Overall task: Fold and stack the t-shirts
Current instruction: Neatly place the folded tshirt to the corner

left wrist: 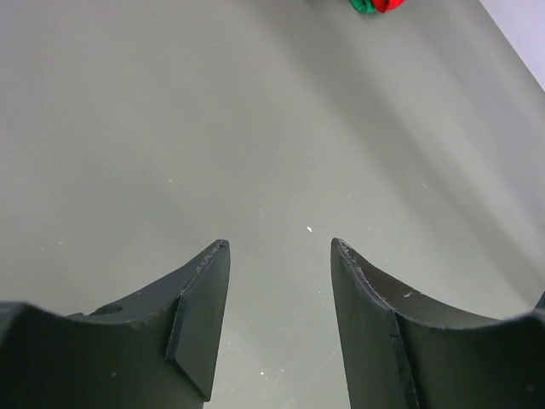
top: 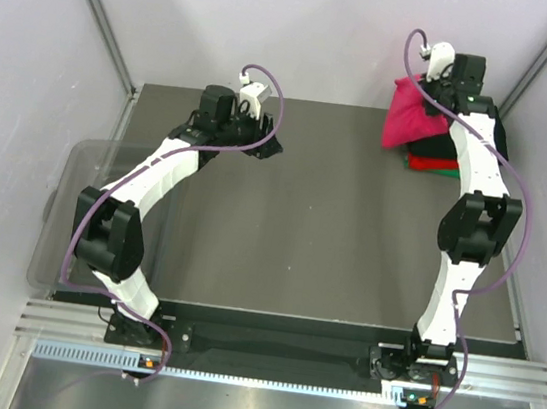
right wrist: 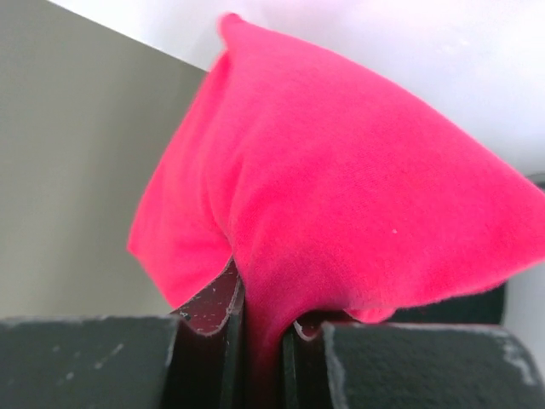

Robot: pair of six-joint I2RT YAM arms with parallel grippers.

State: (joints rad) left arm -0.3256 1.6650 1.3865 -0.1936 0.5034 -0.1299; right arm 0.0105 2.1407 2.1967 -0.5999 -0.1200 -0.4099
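1. Top view: fixed, high and behind the rig, angled down and forward. Far enough to take in the whole table [top: 301, 228].
2. Left wrist view: low over the table, facing forward past the left gripper [left wrist: 280, 243]. Red and green shirts [left wrist: 375, 5] small at top edge.
3. Right wrist view: looks past the right gripper [right wrist: 264, 307]. Pink shirt [right wrist: 341, 196] very near, fills most of the frame.
4. Shared: top and left wrist views both show the red and green shirts; top and right wrist views both show the pink shirt.

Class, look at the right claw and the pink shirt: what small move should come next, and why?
Probably lower the right claw so the pink t-shirt settles on the folded stack. It is shut on the shirt, which is bunched up over that pile.
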